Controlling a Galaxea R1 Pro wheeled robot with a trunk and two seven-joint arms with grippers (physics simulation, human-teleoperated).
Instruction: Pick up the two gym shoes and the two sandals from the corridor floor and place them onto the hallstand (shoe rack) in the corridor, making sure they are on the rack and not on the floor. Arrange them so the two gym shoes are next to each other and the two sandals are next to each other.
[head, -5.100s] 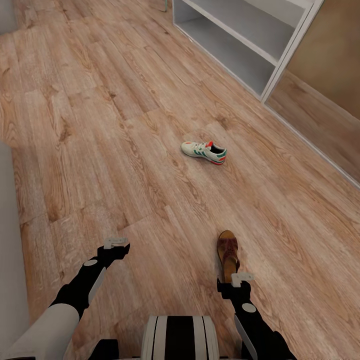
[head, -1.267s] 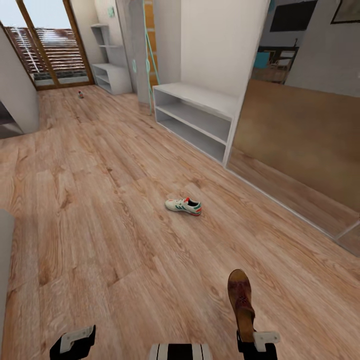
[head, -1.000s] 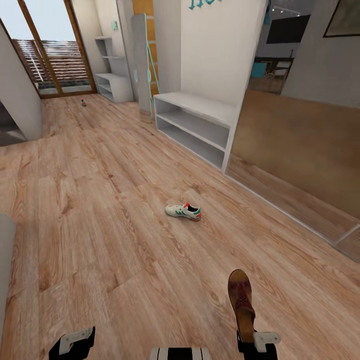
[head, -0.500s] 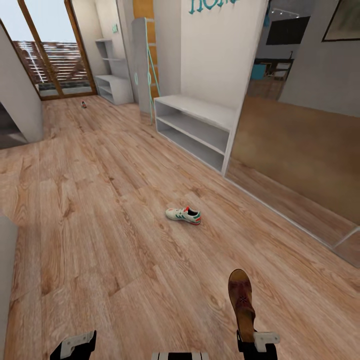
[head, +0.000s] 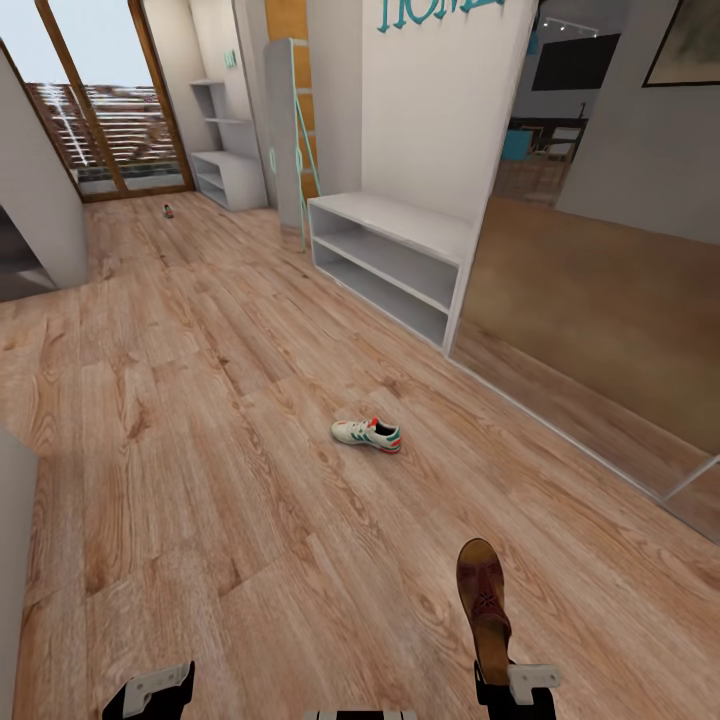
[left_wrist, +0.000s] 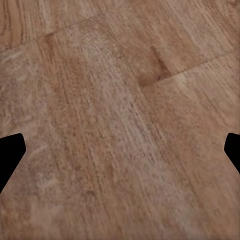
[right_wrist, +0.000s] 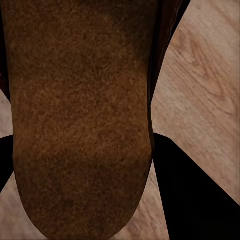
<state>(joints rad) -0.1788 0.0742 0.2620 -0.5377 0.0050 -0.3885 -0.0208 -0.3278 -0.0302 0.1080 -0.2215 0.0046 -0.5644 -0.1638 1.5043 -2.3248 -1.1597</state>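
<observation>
One sandal (head: 483, 605) is gripped in the right end effector (head: 512, 684); a gym shoe (head: 367, 434) lies on the floor (head: 200, 420) ahead. The view has been raised over the last seconds, so the hallstand (head: 228, 175) far down the corridor is revealed. The left end effector (head: 150, 690) is held open and empty.

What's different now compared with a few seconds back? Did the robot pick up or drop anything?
Mostly the camera tilted up: the view went from mostly floor to the whole corridor, with the white bench unit and a far shelf unit. Nothing was grabbed or dropped. The right gripper still holds the brown sandal, the gym shoe still lies on the floor, and the left gripper stays open.
</observation>
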